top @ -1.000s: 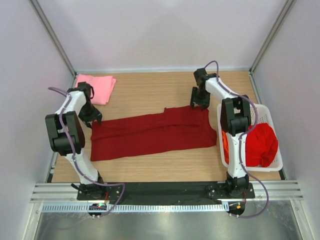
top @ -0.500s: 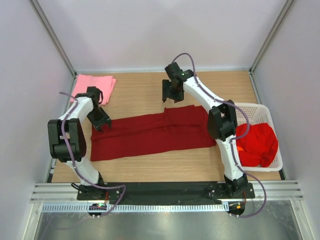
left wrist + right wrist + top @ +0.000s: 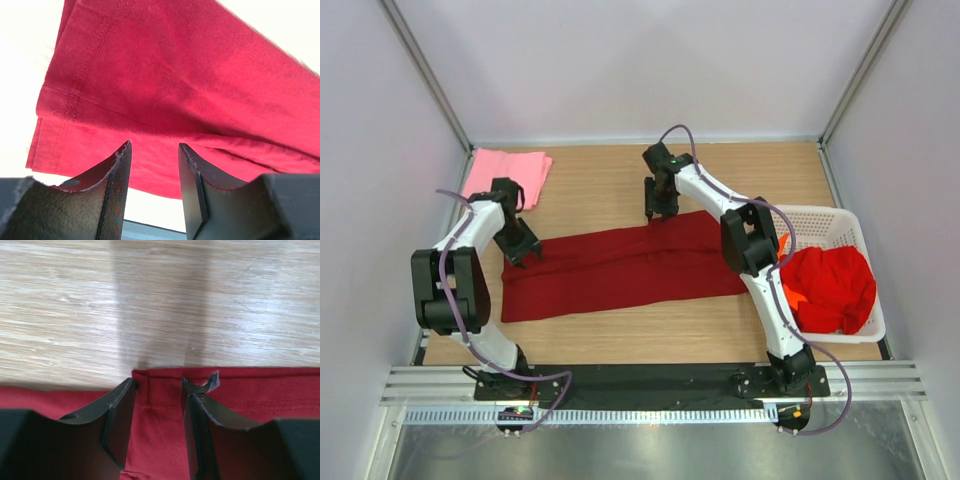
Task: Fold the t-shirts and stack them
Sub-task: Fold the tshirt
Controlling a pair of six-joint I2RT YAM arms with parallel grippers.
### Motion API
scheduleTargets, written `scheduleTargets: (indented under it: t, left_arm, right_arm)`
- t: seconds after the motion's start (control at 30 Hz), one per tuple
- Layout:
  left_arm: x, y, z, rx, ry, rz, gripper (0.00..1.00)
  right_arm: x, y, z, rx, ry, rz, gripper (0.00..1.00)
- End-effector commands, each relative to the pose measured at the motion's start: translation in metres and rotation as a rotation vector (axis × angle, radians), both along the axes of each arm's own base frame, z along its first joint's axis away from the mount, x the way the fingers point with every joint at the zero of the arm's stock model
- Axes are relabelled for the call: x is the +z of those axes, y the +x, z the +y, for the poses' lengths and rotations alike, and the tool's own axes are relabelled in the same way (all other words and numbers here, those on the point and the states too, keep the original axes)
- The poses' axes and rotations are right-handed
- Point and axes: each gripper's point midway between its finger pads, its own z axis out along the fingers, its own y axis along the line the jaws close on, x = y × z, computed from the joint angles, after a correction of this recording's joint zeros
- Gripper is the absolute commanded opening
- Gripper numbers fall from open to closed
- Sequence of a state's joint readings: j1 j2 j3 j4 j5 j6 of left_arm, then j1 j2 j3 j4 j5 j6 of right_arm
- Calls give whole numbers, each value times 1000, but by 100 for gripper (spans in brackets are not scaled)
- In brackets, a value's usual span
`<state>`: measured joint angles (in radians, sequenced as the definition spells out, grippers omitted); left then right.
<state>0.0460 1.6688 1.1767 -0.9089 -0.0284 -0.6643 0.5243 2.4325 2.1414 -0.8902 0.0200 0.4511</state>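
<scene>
Bases of the two arms (image 3: pixel 505 380) sit at the bottom edge of the top view, bolted to a dark strip at the near side of the wooden table (image 3: pixel 620 190). Just beyond them the maroon t-shirt (image 3: pixel 620 270) lies flat as a long band across the middle of the frame, running from centre left to centre right. At centre right, close beside the shirt's right end, the white slotted basket (image 3: pixel 873 325) holds the bright red t-shirt (image 3: pixel 835 285) in a heap, with a sliver of the orange t-shirt (image 3: pixel 783 297) showing at its left wall behind the right arm. The left gripper (image 3: pixel 520 250) is down at the band's upper left corner; its wrist view shows the fingers spread over the stitched hem, the maroon cloth (image 3: pixel 165 75) filling the frame beyond the left gripper (image 3: pixel 154 145), nothing pinched. The right gripper (image 3: pixel 658 212) reaches to the shirt's far edge just right of centre; in its wrist view the right gripper (image 3: pixel 159 381) has its fingers parted astride that hem (image 3: pixel 260 390), bare wood above. Farthest, at upper left, the pink t-shirt (image 3: pixel 510 172) lies folded, well apart from the others.
</scene>
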Motion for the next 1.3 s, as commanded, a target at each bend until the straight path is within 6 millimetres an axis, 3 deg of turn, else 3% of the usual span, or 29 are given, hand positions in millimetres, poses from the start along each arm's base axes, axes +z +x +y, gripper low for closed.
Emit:
scheduleTargets:
  t: [0.0,0.5,0.63,0.8,0.93,1.1,1.13,1.2,1.23,1.27]
  left_arm:
    - [11,4,-1,-31,-2,-54,44]
    - [6,-1,12,7,25,-9,44]
    - [5,-10,24,61,57,30,47]
    - [0,-18,30,109,47,62,48]
    - [-4,-23,33,135,54,98,48]
    - [-2,-27,42,175,73,110,48]
    - [0,-25,46,187,75,102,48]
    - [2,-23,50,189,77,97,48]
    - [4,-21,52,192,79,97,48]
    - [3,-21,53,192,82,101,48]
  right_arm:
    - [23,20,16,-1,48,-91,45]
    - [19,10,33,28,113,-43,47]
    - [22,12,34,32,116,-51,38]
    - [31,15,37,33,128,-70,11]
    - [46,13,34,30,129,-77,1]
    - [63,-9,23,30,114,-45,1]
    - [77,-14,20,25,120,-57,1]
    - [74,-33,12,25,100,-19,1]
    - [88,-40,8,21,111,-37,1]
    - [78,-53,2,10,96,4,1]
